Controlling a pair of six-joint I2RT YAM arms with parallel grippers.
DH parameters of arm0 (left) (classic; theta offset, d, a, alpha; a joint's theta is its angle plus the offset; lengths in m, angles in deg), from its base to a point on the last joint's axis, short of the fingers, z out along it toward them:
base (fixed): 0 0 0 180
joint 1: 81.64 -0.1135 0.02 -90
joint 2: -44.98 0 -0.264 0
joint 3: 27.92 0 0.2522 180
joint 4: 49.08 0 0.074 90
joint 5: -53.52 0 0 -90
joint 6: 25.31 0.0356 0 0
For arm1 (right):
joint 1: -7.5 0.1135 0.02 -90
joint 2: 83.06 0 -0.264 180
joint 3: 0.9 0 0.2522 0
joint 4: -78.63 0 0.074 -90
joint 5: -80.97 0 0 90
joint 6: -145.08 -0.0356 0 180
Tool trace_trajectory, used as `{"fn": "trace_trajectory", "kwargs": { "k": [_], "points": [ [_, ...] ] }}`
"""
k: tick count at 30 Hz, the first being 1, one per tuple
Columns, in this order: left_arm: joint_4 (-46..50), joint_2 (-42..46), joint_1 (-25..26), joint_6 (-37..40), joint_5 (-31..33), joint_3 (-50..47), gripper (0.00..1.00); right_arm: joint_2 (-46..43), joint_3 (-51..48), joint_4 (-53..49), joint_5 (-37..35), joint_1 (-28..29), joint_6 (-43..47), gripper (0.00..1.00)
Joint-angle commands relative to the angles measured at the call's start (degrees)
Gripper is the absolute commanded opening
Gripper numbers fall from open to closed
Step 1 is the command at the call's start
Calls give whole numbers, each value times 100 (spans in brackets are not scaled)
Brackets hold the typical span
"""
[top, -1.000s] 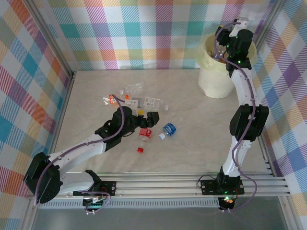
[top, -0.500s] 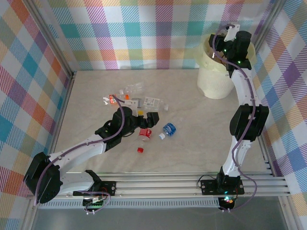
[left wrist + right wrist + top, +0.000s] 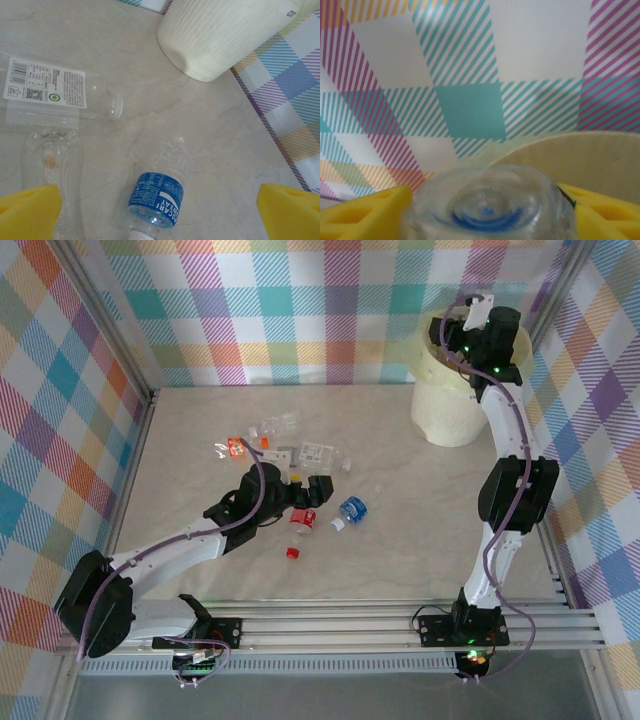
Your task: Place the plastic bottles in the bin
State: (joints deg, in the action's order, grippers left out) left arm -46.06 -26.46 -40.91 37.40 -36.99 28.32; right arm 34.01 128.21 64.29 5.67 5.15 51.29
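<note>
While the right hand [image 3: 485,212] lets go of one bottle [image 3: 489,197] above the bin [image 3: 450,408], several bottles [image 3: 318,452] lie on the bench [image 3: 410,550], yet to go; the left hand [image 3: 160,210] hangs open.

Top cam high from near edge, whole table [image 3: 400,565]; wrist cams close-in; bin [image 3: 445,415] common to all.

Reads "OCARI SWEAT" on blue-label bottle [image 3: 156,200]; white-label bottle [image 3: 45,90]: barcode, small print illegible.

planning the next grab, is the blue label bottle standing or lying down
Lying down: the blue-label bottle rests lengthwise on the table, its clear body stretched flat.
</note>
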Motion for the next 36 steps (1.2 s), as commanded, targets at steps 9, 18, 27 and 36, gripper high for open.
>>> {"fn": "trace_trajectory", "kwargs": {
  "k": [9,18,27,36],
  "points": [
    [-113,-59,16,-4,10,190,100,24,681,-1014,223,-22,33,86],
    [180,-92,19,-22,371,299,100,-318,706,-1778,167,-24,-222,99],
    [972,25,-84,-128,1325,438,100,-1528,-654,-1396,1013,-3,-795,100],
    [2054,72,-690,-368,1986,843,100,-3006,-2661,-695,1999,53,-1277,100]
  ]
}}
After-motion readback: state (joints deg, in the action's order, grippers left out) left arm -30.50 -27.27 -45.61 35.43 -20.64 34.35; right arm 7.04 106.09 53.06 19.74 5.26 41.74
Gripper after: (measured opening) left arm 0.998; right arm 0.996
